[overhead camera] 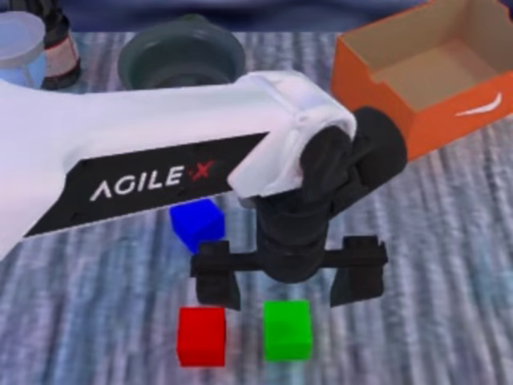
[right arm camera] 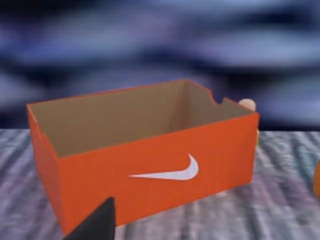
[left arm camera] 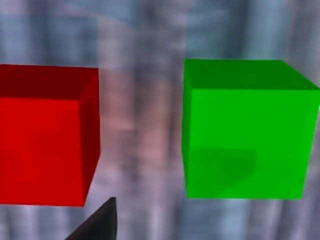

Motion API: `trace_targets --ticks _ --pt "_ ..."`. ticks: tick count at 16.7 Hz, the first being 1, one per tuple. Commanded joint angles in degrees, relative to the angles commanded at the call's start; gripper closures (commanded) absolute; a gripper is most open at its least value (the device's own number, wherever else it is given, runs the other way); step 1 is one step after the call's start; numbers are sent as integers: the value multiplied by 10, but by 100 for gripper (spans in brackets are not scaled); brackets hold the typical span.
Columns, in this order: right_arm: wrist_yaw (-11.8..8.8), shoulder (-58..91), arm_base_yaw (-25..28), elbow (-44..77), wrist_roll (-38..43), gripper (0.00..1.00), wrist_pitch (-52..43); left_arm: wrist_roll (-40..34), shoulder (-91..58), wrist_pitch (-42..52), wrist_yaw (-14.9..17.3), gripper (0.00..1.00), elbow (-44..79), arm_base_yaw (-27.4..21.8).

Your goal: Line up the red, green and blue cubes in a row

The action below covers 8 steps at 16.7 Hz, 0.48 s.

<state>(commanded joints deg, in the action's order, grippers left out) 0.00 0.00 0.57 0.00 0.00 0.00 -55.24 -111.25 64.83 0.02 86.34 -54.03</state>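
The red cube and the green cube sit side by side near the table's front edge, a small gap between them. Behind the red one, slightly to its left, lies the blue cube, partly shaded by my left arm. My left gripper hangs open just behind the green cube, its fingers spread wide and holding nothing. The left wrist view shows the red cube, the green cube and one dark fingertip. My right gripper is outside the top view; one of its fingertips shows, nothing held.
An open orange box stands at the back right, and fills the right wrist view as the orange box. A dark bowl sits at the back centre, with a dark jar and a pale blue cup at the back left.
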Motion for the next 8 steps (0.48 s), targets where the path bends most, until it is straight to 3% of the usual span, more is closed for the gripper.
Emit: trace_targets --ticks 4,8 --pt "0 0 0 0 0 0 0 7 -4 -1 0 0 1 -1" --pt "0 0 0 0 0 0 0 94 -20 4 -1 0 22 26"
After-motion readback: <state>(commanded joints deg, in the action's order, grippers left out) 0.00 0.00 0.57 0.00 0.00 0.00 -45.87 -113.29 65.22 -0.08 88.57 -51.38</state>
